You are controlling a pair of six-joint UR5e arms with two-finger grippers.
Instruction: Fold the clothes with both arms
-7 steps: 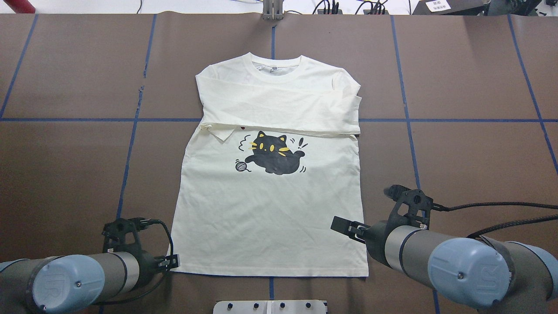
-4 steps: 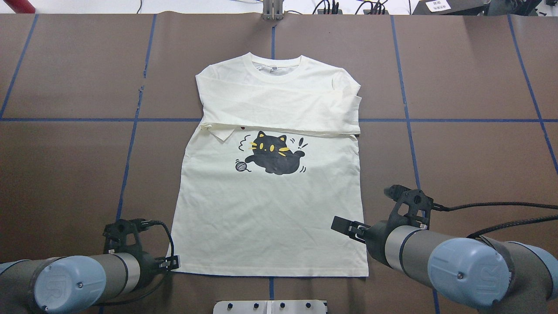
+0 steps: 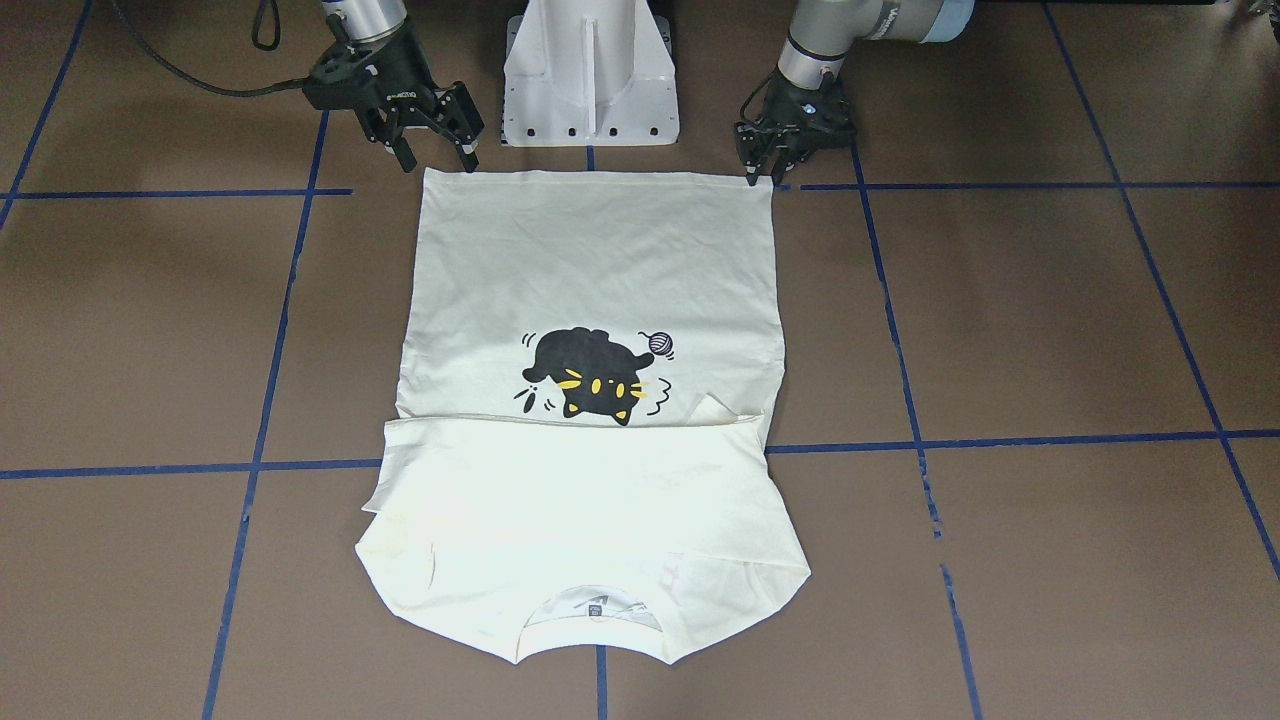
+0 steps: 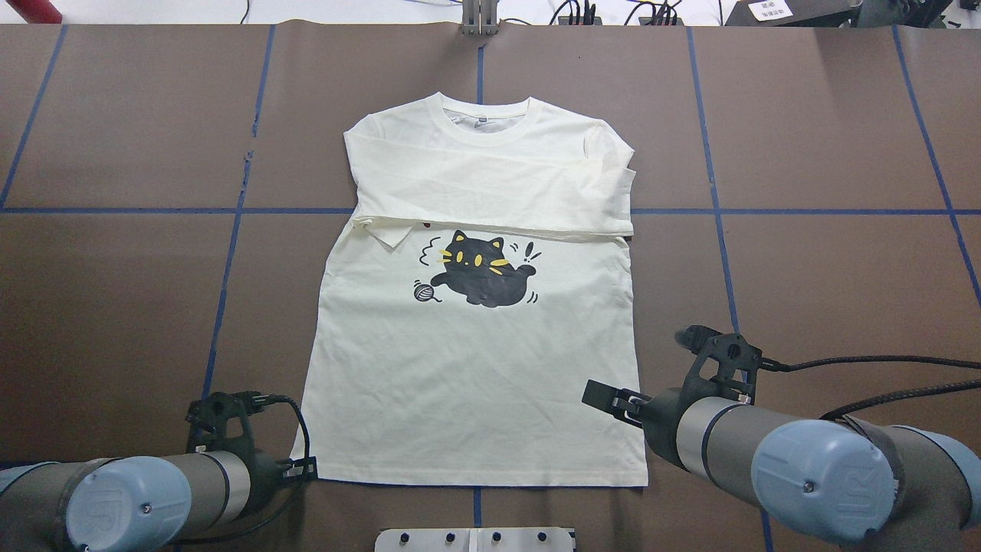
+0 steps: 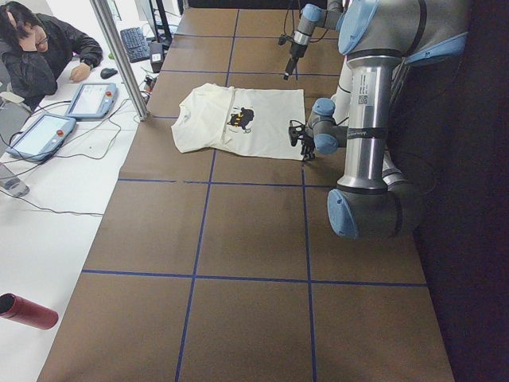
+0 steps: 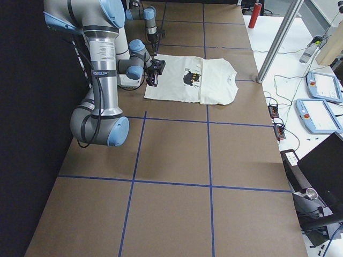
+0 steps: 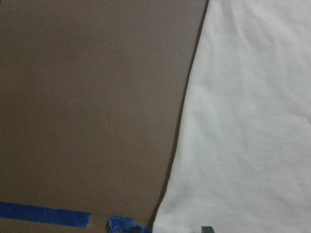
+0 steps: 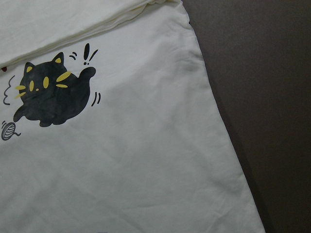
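A cream T-shirt (image 4: 475, 368) with a black cat print lies flat on the brown table, collar far from me and sleeves folded across the chest. My left gripper (image 4: 305, 466) is low at the shirt's near left hem corner. It looks open and empty in the front view (image 3: 762, 172). The left wrist view shows the hem edge (image 7: 243, 121) close below. My right gripper (image 4: 609, 400) hovers over the near right hem corner, open and empty (image 3: 436, 152). The right wrist view looks down on the print and the shirt's right side (image 8: 121, 160).
The white pedestal base (image 3: 590, 80) stands just behind the near hem. Blue tape lines (image 4: 230, 253) grid the table. A metal post (image 5: 119, 56), an operator (image 5: 40, 48), teach pendants (image 5: 91, 99) and a red bottle (image 5: 28, 310) are off to the side.
My left gripper has moved a little toward the near table edge, staying at the shirt's hem corner. The right arm and the shirt have not moved.
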